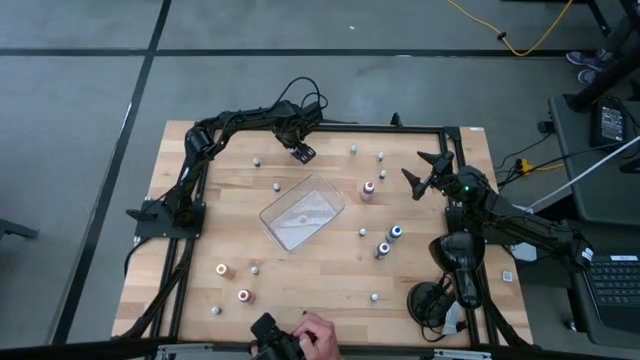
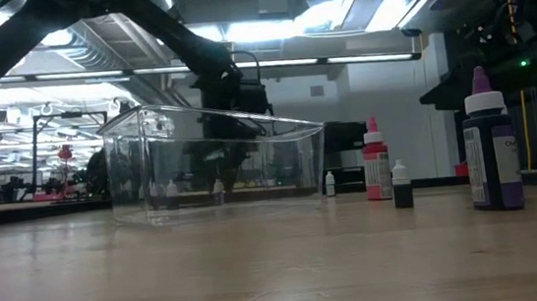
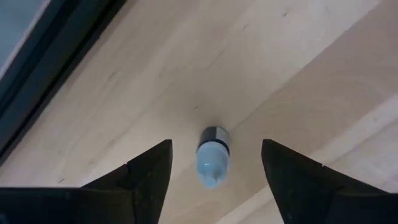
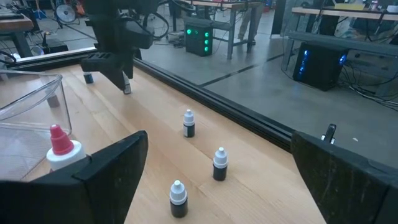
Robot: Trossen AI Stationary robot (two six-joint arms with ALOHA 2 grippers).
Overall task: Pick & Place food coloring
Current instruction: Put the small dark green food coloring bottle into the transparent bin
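Overhead, the left gripper (image 1: pixel 301 152) hangs at the table's twelve o'clock edge, just beyond the clear tray (image 1: pixel 302 211); the right gripper (image 1: pixel 425 172) waits at two o'clock, jaws wide and empty.
Only the left wrist view reveals a small pale bottle (image 3: pixel 212 157) standing between its parted fingers, untouched. Level across the table, the tray screens that gripper, with a red bottle (image 2: pixel 375 160) and a purple bottle (image 2: pixel 490 139) at three o'clock.

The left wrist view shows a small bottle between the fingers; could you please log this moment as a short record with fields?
left tool: at the table's far edge, fingers either side of a small pale bottle, not touching it
right tool: open, waiting above the table's right side
tray: clear, mid-table
bottles: scattered on the table
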